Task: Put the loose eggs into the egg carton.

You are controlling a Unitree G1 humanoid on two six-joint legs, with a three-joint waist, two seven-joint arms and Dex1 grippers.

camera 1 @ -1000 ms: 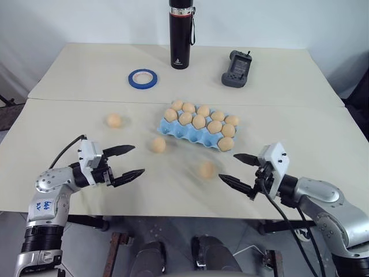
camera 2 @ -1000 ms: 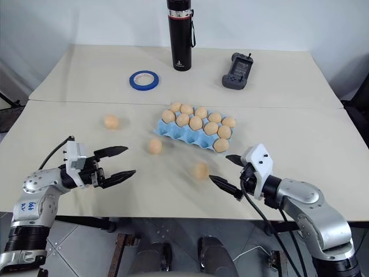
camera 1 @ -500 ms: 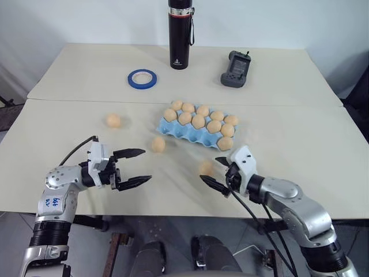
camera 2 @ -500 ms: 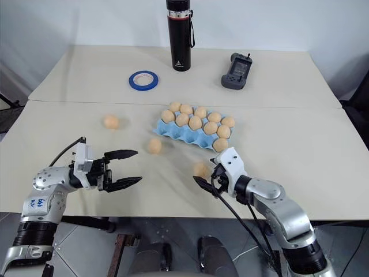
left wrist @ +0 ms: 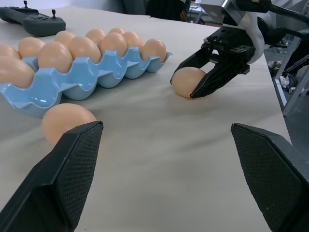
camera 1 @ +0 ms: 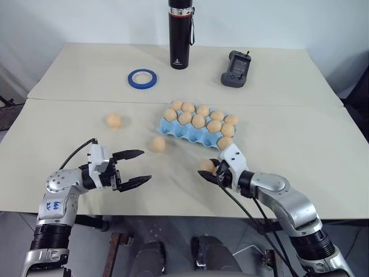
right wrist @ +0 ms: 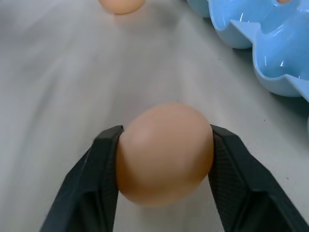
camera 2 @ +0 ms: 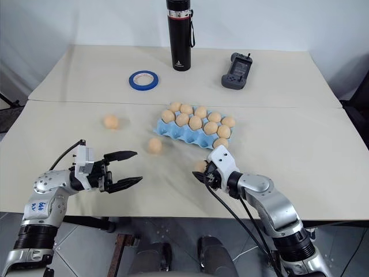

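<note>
Left eye view: three loose eggs on table (camera 1: pixel 69 81); egg carton (camera 1: pixel 187 131) held eleven, long axis running left-far to right-near. Right gripper (camera 1: pixel 211 172) pinched nearest egg (camera 1: pixel 206 165) just in front of carton. Left gripper (camera 1: pixel 137 167) fingers spread wide, holding nothing, pointing toward right gripper.

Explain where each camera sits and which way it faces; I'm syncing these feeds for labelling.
Left and right eye views: on the head, looking forward and down over the table; both arms show, left pincer open, right pincer shut on an egg.
Left wrist view: on the left wrist, looking along its own fingers toward the egg carton and the right pincer.
Right wrist view: on the right wrist, looking along its own fingers at the gripped egg.
Shared: the gripped egg and the carton appear in every view.
</note>
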